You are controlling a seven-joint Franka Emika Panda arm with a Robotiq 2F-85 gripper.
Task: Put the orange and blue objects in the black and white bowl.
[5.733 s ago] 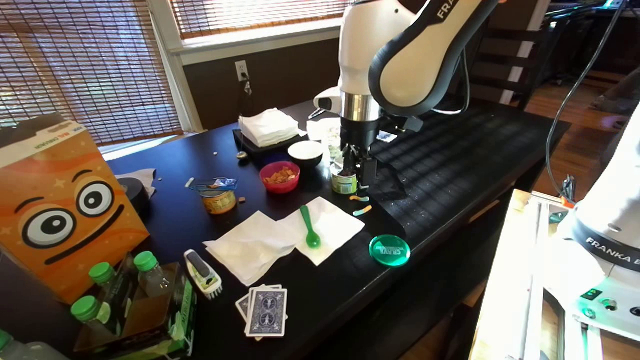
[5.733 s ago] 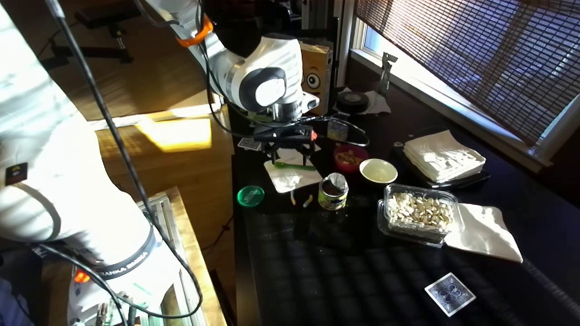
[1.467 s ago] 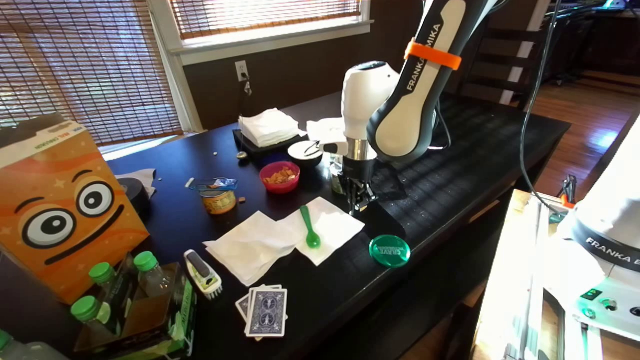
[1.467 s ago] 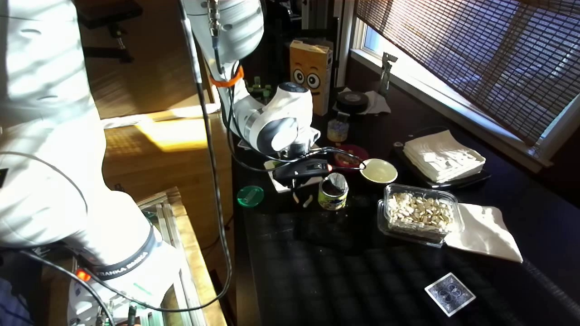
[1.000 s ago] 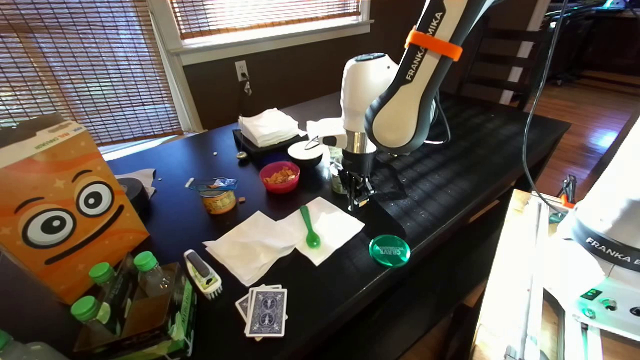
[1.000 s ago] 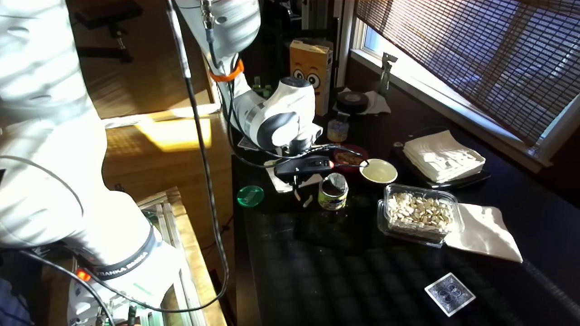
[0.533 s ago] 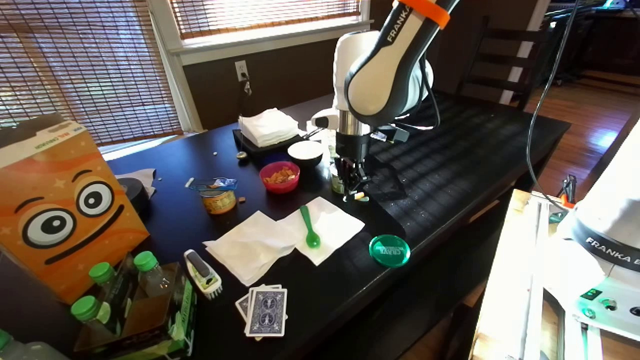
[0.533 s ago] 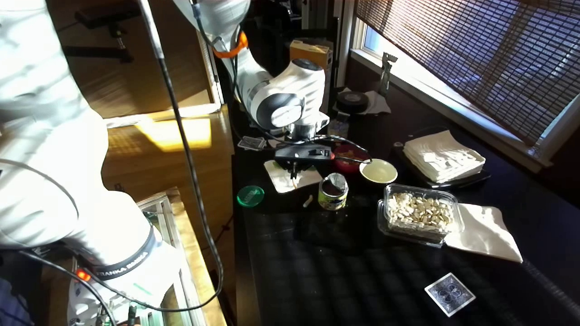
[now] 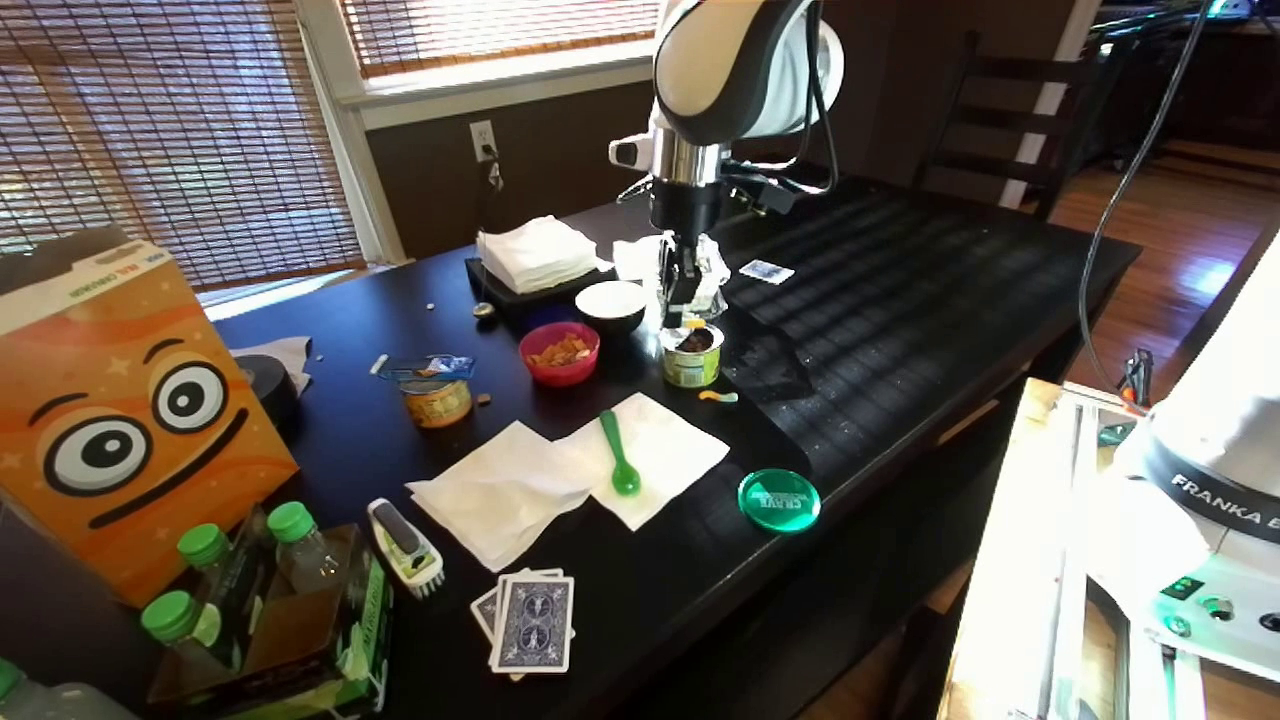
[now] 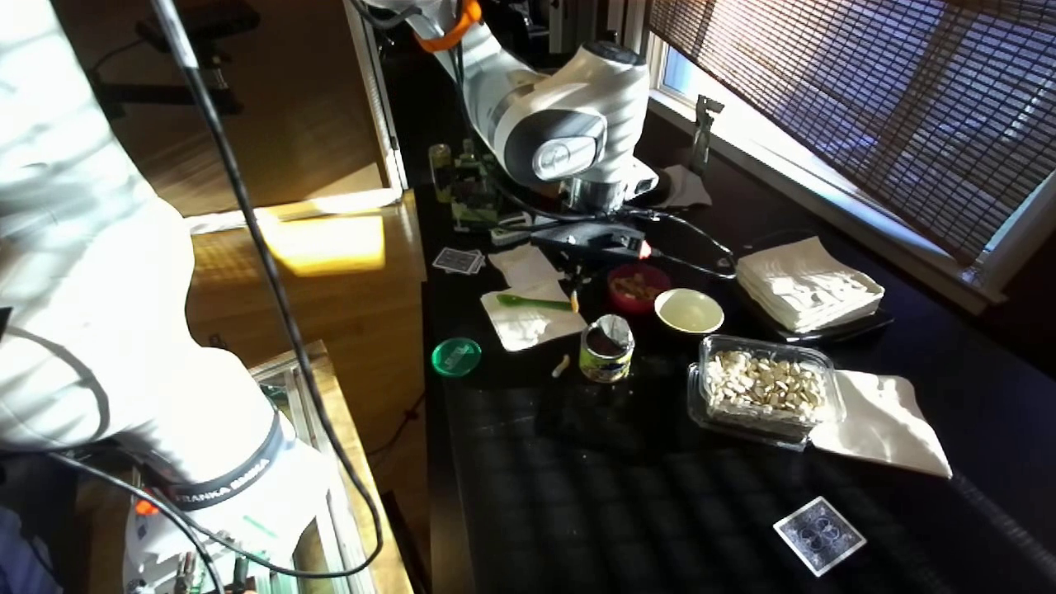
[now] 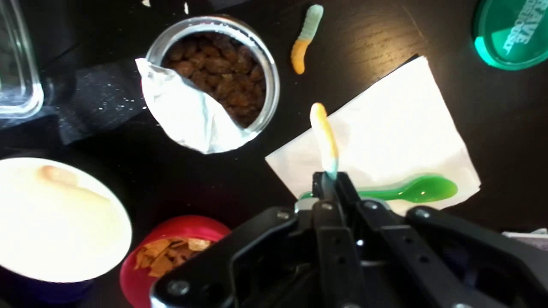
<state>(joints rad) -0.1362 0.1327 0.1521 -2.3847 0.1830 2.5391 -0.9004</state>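
An orange and pale blue gummy worm [image 11: 324, 137] sticks out from the fingertips of my gripper [image 11: 329, 182], which is shut on its blue end. In both exterior views the gripper [image 9: 682, 312] is raised above the table, the held worm [image 10: 575, 301] hanging beneath it. Another orange and blue worm [image 11: 306, 40] lies on the dark tabletop beside the open can, seen too as a small worm [image 9: 718, 397] in an exterior view. The black and white bowl [image 9: 612, 298], pale inside and dark outside, stands apart from the gripper; the wrist view shows this bowl [image 11: 64, 222] at lower left.
An open can [image 11: 218, 72] with peeled foil stands between the worms and a clear tub [image 10: 763, 388] of pale pieces. A red bowl [image 9: 560, 372] of orange-brown bits sits beside the black and white bowl. A green spoon [image 9: 622, 462] lies on a napkin [image 9: 670, 470].
Several seconds ago the gripper was open and both worms lay on the table. It has since shut on one of them and lifted it, moving up and toward the bowls over the last second.
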